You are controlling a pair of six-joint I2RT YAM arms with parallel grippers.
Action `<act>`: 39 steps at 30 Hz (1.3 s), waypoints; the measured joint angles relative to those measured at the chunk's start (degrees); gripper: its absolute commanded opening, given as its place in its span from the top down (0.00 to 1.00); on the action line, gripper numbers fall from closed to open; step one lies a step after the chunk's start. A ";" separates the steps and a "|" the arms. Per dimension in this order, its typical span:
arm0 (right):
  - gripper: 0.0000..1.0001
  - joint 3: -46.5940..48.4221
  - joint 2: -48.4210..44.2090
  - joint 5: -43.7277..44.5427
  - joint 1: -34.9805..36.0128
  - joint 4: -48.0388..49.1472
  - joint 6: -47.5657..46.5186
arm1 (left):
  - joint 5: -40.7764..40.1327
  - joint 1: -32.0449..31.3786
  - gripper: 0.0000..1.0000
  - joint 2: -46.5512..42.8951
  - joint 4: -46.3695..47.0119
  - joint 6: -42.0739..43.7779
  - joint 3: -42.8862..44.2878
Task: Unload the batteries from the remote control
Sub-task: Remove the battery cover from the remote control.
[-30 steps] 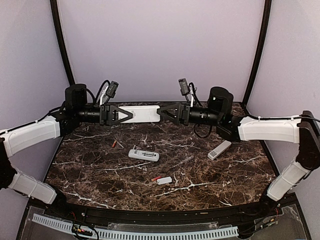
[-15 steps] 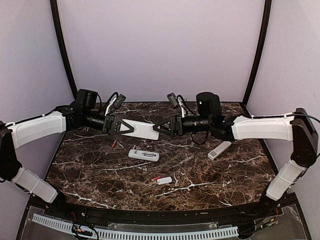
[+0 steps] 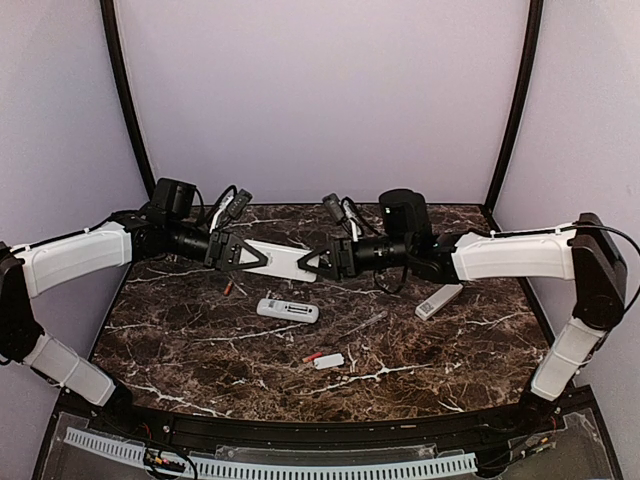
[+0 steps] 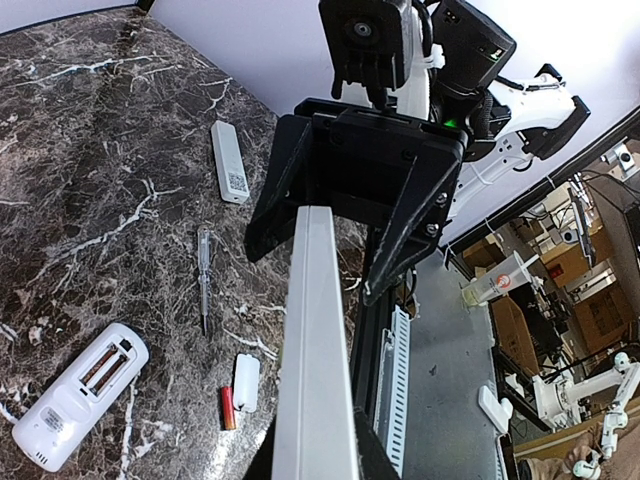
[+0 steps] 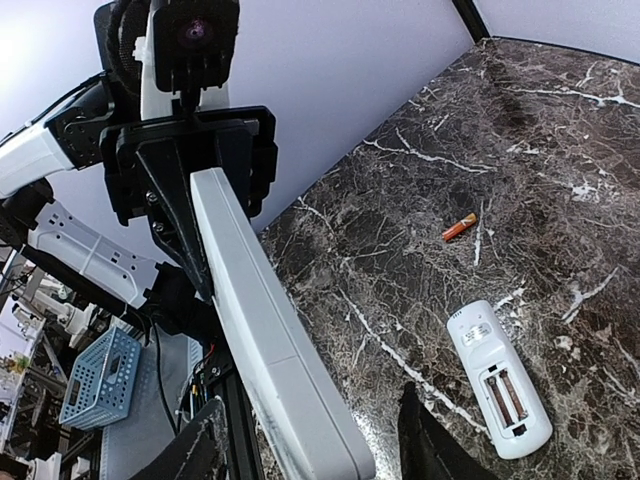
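Clamped shut in the left gripper [image 3: 266, 258]: one end of a white remote [image 3: 283, 258], lifted above the table [image 3: 450, 340], long axis pointing straight at the right gripper [image 3: 305, 265]. Straddling the remote's free end: right gripper, jaws parted, a gap at either side, nothing gripped. Below the remote, lying loose: a red battery [image 3: 312, 356] just beside a small white cover [image 3: 329, 361], and an orange battery [image 3: 229, 287] under the clamped end. Impossible to make out on the remote: any battery door or cells.

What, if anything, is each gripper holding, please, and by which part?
Left gripper clamps the white remote by one end; right gripper straddles its other end, not gripping.
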 measured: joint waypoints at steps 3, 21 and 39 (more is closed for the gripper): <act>0.49 0.13 0.13 0.11 0.00 0.09 0.04 | 0.00 0.00 1.00 0.00 0.00 0.00 0.00; 0.75 0.33 0.74 1.07 0.26 0.11 0.07 | 0.22 0.26 1.00 0.02 -0.20 0.85 0.00; 0.72 0.33 -0.26 -0.85 -0.39 -2.34 -3.52 | 1.55 0.33 1.00 0.04 -0.39 1.31 0.00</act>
